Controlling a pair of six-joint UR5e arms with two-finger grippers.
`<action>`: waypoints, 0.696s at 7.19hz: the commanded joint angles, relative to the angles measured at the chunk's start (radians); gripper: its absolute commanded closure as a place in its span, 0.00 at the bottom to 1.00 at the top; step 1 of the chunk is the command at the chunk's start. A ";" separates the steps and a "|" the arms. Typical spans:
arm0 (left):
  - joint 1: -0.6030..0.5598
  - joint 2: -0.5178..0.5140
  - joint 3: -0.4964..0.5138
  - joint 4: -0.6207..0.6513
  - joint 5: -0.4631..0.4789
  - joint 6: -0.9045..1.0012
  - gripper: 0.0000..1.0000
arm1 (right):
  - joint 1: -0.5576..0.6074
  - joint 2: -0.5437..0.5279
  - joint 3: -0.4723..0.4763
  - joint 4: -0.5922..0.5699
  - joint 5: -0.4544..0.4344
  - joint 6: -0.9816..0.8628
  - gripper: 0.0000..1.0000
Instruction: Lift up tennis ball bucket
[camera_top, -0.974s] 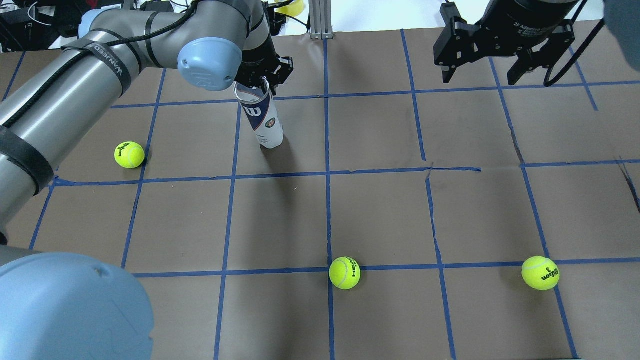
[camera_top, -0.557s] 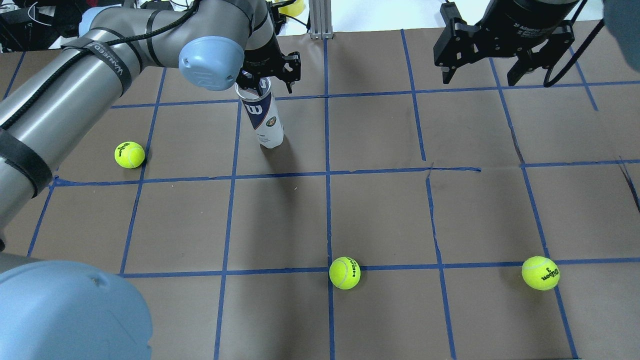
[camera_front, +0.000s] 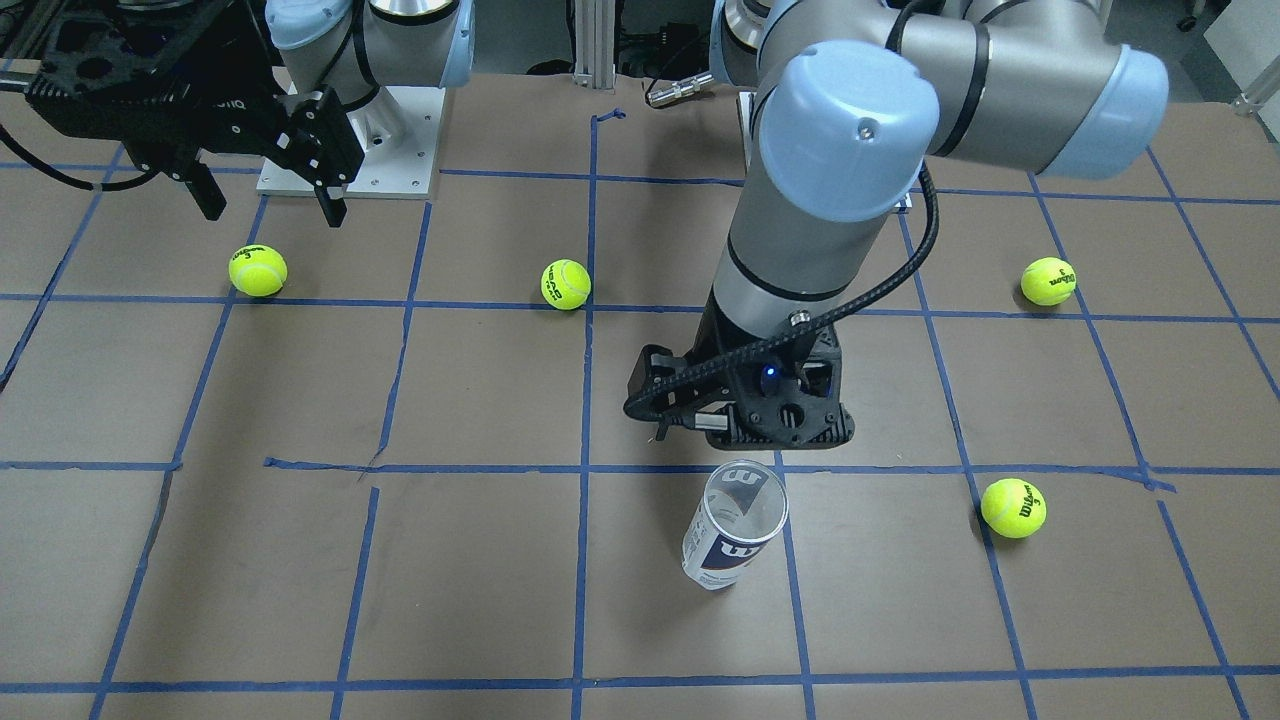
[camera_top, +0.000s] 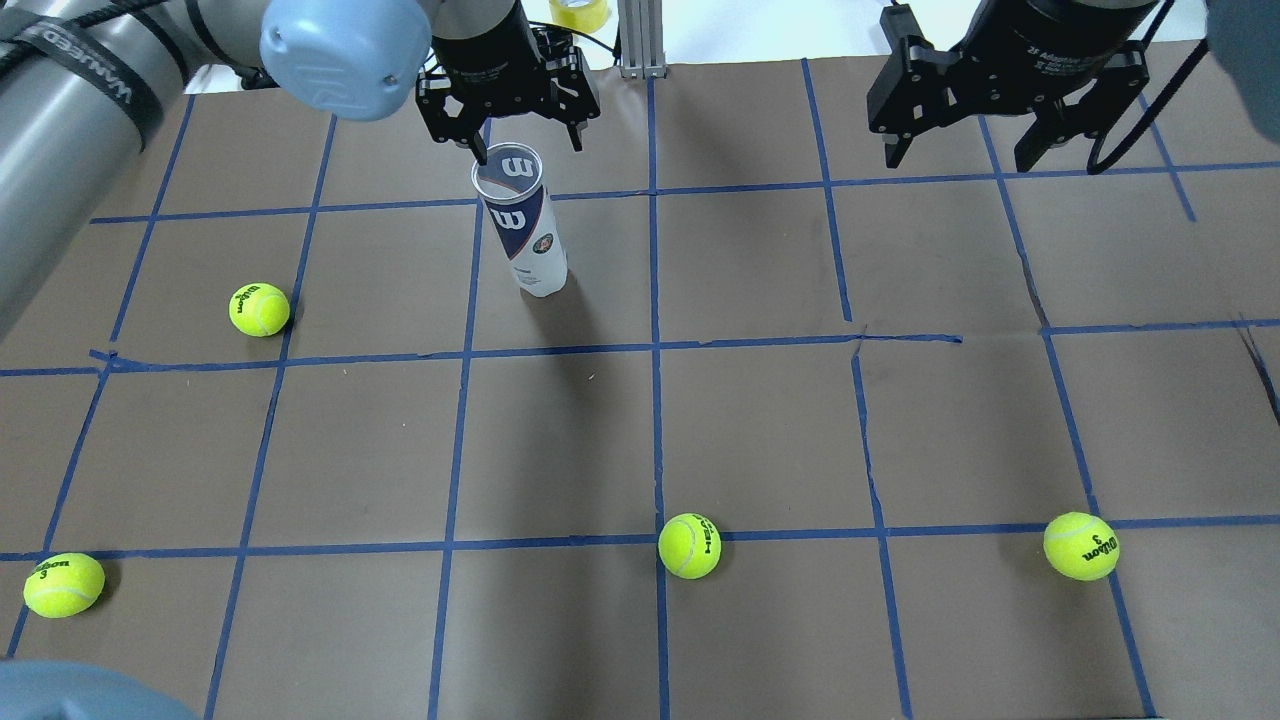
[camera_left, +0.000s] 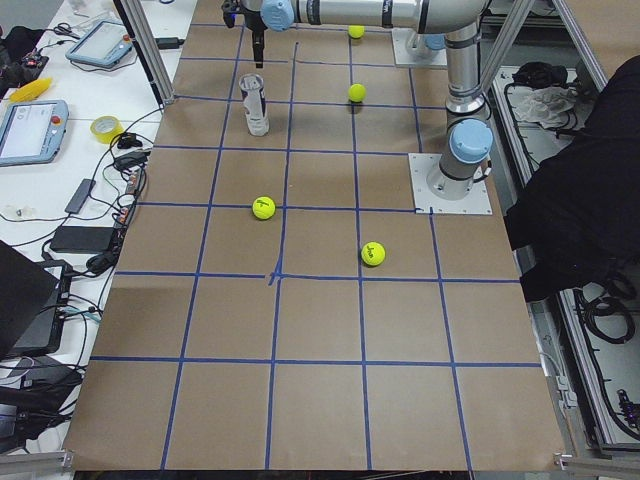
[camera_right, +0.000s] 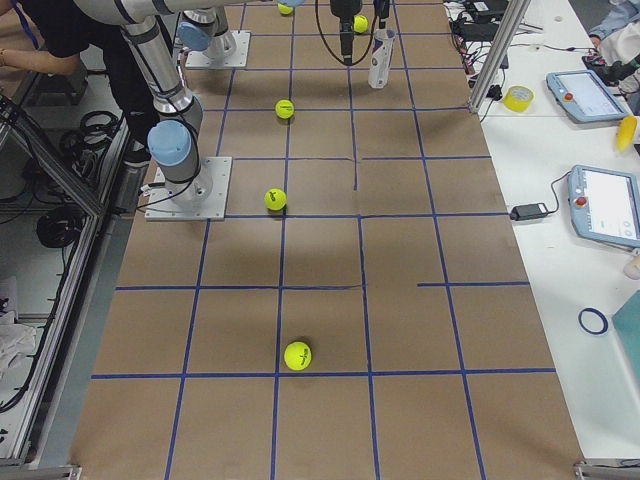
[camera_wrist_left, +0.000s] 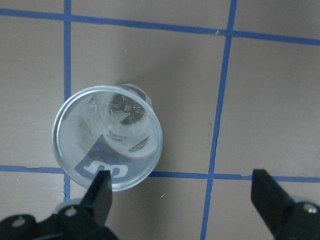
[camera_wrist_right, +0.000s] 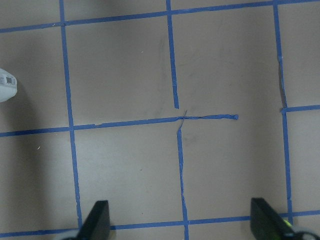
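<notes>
The tennis ball bucket is a clear can with a white and navy "W" label. It stands upright, open-topped and empty, on the brown table; it also shows in the front view and the left wrist view. My left gripper is open and empty, hovering above and just beyond the can's rim. In the left wrist view my left gripper has the can off-centre, beside one finger. My right gripper is open and empty, high over the table's far right.
Several yellow-green tennis balls lie on the table: one left of the can, one at the near left, one at the near middle, one at the near right. Blue tape lines grid the table.
My left gripper was closed at the can's rim, then opened wide and rose away from it. The left arm swung up and back. The can stayed in place. The right arm has not moved.
</notes>
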 joint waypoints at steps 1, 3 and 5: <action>0.093 0.106 -0.010 -0.136 0.021 0.130 0.00 | 0.000 0.000 0.001 0.000 0.000 -0.001 0.00; 0.210 0.208 -0.090 -0.163 0.025 0.295 0.00 | 0.000 0.000 0.001 0.001 0.000 -0.003 0.00; 0.245 0.326 -0.234 -0.163 0.025 0.303 0.00 | 0.000 0.000 0.001 0.001 0.000 -0.004 0.00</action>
